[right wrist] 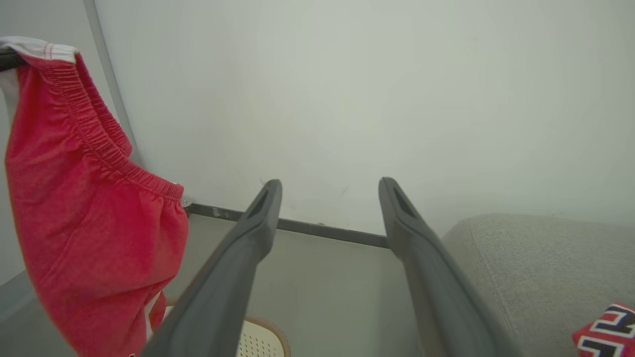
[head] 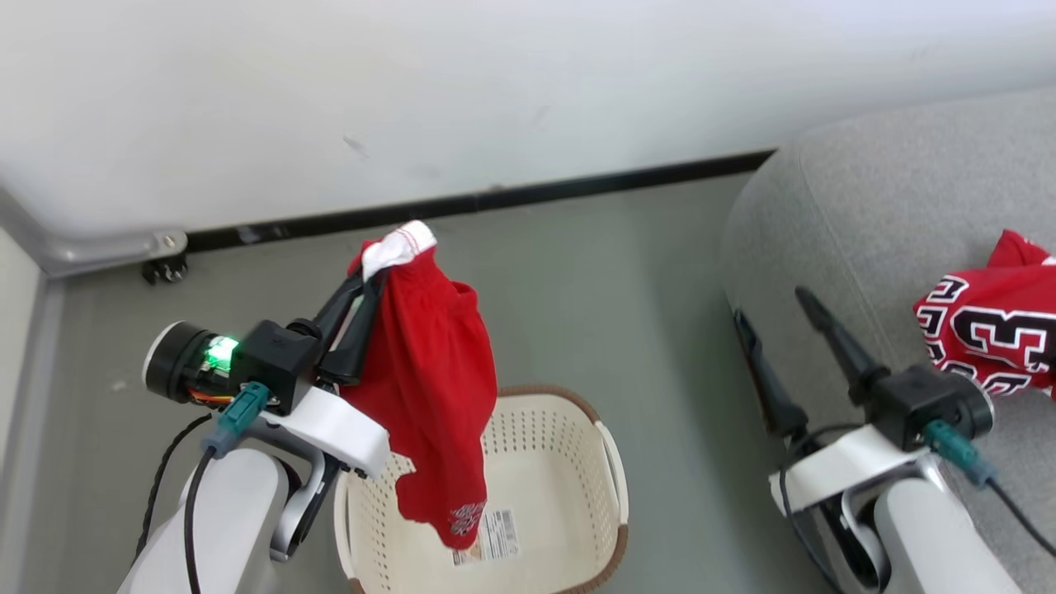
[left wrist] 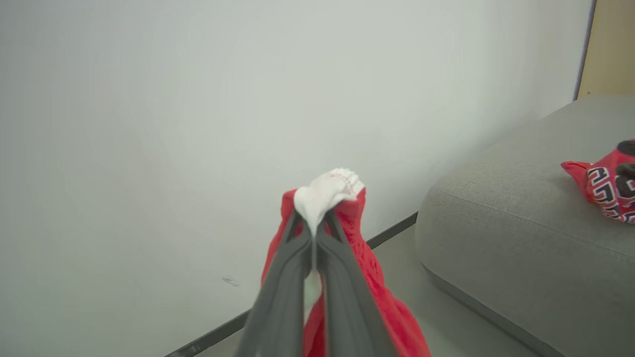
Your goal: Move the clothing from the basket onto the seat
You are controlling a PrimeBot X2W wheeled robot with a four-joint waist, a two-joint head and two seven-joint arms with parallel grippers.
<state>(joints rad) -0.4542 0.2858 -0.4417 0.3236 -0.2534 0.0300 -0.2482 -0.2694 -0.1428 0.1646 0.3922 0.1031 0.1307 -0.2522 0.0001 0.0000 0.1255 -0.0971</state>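
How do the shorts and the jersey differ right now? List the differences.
The shorts hang in the air over the basket, pinched at their white band by the left gripper; the jersey lies unheld on the sofa. The shorts dangle lengthwise; the jersey is bunched up. The shorts are mostly plain red; the jersey bears bold black-and-white figures. Both are red.

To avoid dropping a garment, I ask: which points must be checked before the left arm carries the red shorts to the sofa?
1. The left gripper is shut on the shorts at the waistband: ok.
2. Hem hangs above the rim of the basket: cannot tell.
3. The right gripper is open, holding nothing: ok.
4. Bare place on the sofa beside the jersey: ok.
5. The floor between basket and sofa has no obstacle: ok.
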